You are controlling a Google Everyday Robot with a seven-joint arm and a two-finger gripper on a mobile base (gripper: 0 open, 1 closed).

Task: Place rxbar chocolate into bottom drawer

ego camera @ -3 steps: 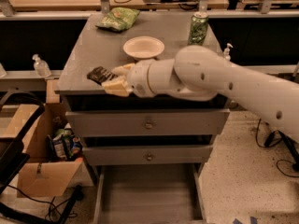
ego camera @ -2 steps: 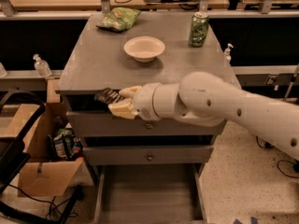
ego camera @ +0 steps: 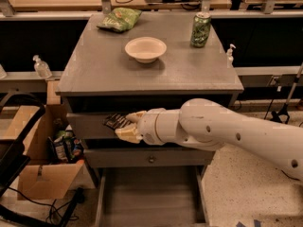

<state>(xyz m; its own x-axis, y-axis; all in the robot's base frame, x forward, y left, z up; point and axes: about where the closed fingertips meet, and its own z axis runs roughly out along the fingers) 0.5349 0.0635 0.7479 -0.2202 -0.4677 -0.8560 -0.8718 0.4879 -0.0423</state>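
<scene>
Camera view: I see the arm (ego camera: 227,131) reaching in from the right, across the front of the cabinet. The gripper (ego camera: 124,126) sits at the arm's left end, level with the top drawer (ego camera: 87,125) and in front of its face. Its two tan fingers (ego camera: 134,117) are clamped on the rxbar (ego camera: 115,121), one above and one below. The rxbar is a dark wrapper with pale markings, and it sticks out to the left of the fingers, tilted slightly. It is off the counter (ego camera: 104,70), below the counter's front edge. The bottom drawer (ego camera: 149,195) is pulled out and open, and I can see its planked floor directly under the gripper, well below the rxbar. Between them is the middle drawer (ego camera: 118,159), closed, with one knob (ego camera: 151,159) at its centre. On the counter I read a pale bowl (ego camera: 145,48) near the middle, a green chip bag (ego camera: 120,19) at the rear left, and a green can (ego camera: 200,29) at the rear right. A cardboard box (ego camera: 40,176) holding packets stands on the floor to the left of the cabinet.
</scene>
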